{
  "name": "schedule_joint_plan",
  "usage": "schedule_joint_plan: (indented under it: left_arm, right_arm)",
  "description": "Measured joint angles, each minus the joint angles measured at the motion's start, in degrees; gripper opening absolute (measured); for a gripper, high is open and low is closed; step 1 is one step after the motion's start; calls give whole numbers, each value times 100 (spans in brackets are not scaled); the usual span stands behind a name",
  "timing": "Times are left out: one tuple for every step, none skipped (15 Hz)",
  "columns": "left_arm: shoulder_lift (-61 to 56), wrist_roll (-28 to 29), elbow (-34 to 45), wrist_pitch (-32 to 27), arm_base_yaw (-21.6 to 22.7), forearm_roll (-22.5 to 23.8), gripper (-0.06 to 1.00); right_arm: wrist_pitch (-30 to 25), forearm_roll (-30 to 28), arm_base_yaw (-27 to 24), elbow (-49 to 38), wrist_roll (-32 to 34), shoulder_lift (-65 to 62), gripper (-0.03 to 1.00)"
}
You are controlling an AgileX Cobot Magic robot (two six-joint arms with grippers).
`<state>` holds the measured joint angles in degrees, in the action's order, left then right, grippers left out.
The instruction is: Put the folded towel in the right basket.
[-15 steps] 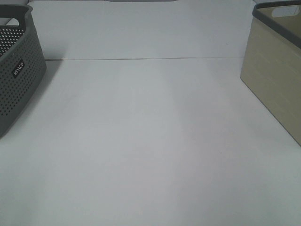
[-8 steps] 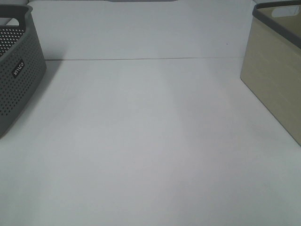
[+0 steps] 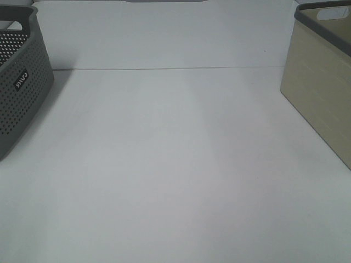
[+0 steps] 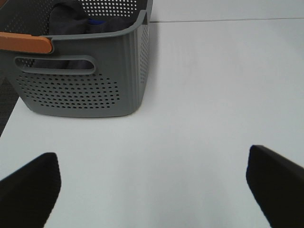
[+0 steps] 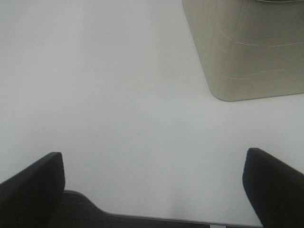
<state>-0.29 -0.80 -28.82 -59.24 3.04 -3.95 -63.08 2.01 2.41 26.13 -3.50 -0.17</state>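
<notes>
A small white-lettered label (too blurred to read) marks the grey basket (image 3: 22,87).

A plain white table (image 3: 175,164) fills nearly the whole scene, matte and evenly lit, with soft diffuse light and only faint shadows. A thin dark seam (image 3: 164,68) crosses it at the far side. In the left wrist view a strip of dark grey floor (image 4: 5,107) shows past the table's edge.

A beige right basket (image 3: 321,82) with grey rim stands upright at the table's right edge.
</notes>
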Motion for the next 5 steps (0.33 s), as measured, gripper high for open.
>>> schedule_joint_plan:
  left_arm:
    - [0,0,0,0,0,-6,99]
    - [0,0,0,0,0,-6,99]
    - [0,0,0,0,0,-6,99]
    - [0,0,0,0,0,-6,99]
    - [0,0,0,0,0,-6,99]
  right_arm:
    - [0,0,0,0,0,0,98]
    - [0,0,0,0,0,0,98]
    - [0,0,0,0,0,0,98]
    - [0,0,0,0,0,0,98]
    - [0,0,0,0,0,0,98]
